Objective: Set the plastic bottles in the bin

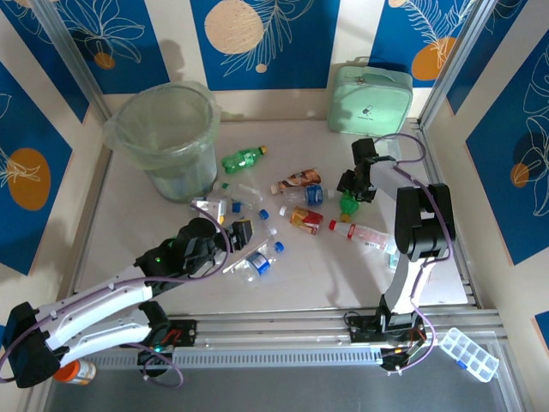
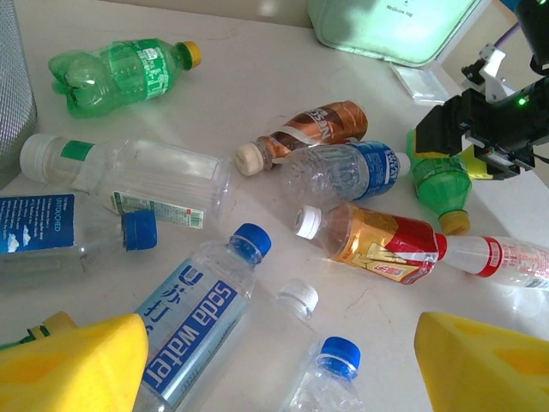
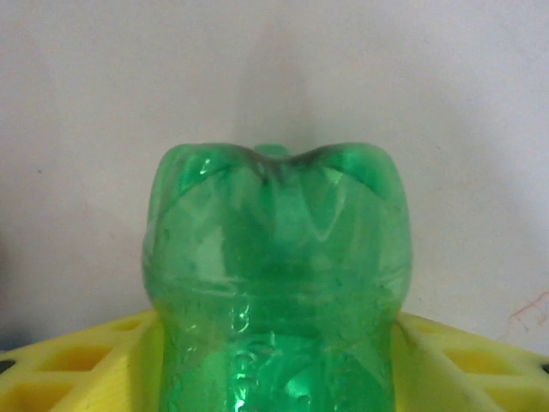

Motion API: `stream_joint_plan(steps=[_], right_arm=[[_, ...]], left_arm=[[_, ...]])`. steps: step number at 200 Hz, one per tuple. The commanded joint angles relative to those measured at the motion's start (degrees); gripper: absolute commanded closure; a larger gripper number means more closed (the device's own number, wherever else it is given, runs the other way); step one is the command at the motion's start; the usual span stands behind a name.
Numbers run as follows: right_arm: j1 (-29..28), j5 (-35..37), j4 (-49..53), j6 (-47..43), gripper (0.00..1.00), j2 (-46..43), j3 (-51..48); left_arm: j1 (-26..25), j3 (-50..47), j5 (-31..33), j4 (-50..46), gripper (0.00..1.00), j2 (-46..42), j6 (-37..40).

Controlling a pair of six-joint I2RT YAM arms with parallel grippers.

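Just right of the top view's centre, the right gripper [image 1: 353,190] is closing around a green bottle [image 2: 436,178] lying diagonally, yellow cap [image 2: 455,223] toward lower right in the left wrist view; the left gripper [image 1: 238,239] hangs open above strewn bottles [image 1: 257,263].

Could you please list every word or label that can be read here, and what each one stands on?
"soda water": blue label of the blue-capped bottle.
Too small or blurred: blue label on the leftmost bottle, label of the green bottle at top left, red-orange bottle's label, mint-green case's print.
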State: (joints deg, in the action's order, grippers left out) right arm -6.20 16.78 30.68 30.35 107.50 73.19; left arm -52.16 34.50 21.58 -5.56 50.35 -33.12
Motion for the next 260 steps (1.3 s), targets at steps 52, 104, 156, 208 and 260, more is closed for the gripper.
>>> stream_joint_plan(steps=[52,104,156,208,260], right_arm=[[-0.05,-2.18,1.45,0.57,0.44,-8.73,-0.09],[-5.81,-2.04,-2.66,2.79,0.46,-25.02,-5.92],[-15.52,-9.94,-16.97,6.1,0.46,-42.03,-19.71],[-22.19,-14.49,-30.82,9.56,0.46,-52.38,-32.73],[-27.58,-19.59,-46.95,10.89,0.46,-54.03,-41.92]], left_arm=[[-0.31,-0.57,2.96,0.11,0.18,-0.07,-0.85],[-0.33,-3.37,1.22,6.08,0.16,-0.33,0.03],[-0.31,-5.16,-12.35,15.88,0.14,3.69,5.45],[-0.32,-5.76,-32.12,30.74,0.04,12.05,6.78],[-0.31,-5.76,-41.2,40.21,0.02,19.09,6.1]])
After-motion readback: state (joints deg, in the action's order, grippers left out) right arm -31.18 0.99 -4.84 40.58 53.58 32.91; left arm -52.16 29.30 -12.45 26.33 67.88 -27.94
